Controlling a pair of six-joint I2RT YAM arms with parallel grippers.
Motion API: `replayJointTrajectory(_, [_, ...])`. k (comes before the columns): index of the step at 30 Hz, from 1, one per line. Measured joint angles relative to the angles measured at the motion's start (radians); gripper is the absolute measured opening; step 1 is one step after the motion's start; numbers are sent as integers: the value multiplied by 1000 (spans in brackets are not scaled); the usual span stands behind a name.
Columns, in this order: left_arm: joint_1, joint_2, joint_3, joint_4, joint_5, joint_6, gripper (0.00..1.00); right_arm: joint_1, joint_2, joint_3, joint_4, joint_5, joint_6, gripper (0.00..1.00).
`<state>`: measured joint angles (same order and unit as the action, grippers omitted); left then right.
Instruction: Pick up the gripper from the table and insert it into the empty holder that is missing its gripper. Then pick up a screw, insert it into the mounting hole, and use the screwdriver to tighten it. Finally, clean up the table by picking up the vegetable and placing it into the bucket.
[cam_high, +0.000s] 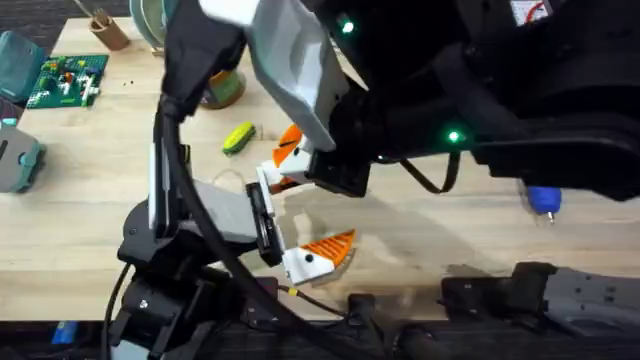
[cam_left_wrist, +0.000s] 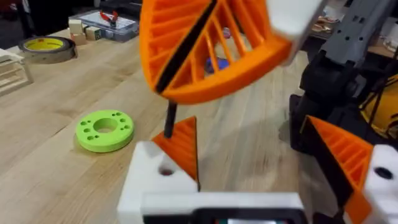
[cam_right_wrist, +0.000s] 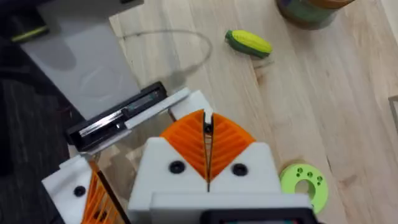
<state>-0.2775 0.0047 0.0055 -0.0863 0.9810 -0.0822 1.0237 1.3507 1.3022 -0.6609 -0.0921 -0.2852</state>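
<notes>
Sitting against the small white angular plastic holder (cam_left_wrist: 155, 180), the small orange ribbed wedge gripper (cam_left_wrist: 181, 144) is just beneath the right gripper (cam_right_wrist: 207, 140), whose orange pads are clenched on a thin dark pin (cam_left_wrist: 169, 118) (its lower end close to the holder's hole). The left gripper (cam_left_wrist: 261, 149) is spread apart. Farther off, the oblong yellow-green toy vegetable (cam_high: 238, 137) lies on the wooden table (cam_high: 90, 210) near the round brown bucket (cam_high: 222, 90).

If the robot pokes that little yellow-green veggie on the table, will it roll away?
Probably a bit. The vegetable is oblong with rounded sides and lies flat on the bare wooden table, so a sideways nudge would likely roll it. It looks like a small toy, so probably light. Its smooth-looking skin might slip in a pinch.
</notes>
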Motion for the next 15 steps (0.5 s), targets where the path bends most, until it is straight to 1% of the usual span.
replayJointTrajectory(11, [0, 0, 0, 0, 0, 0, 992, 2, 57, 0, -4, -4, -1, 6])
replayJointTrajectory(15, [0, 0, 0, 0, 0, 0, 993, 2, 59, 0, -5, -25, -1, 6])
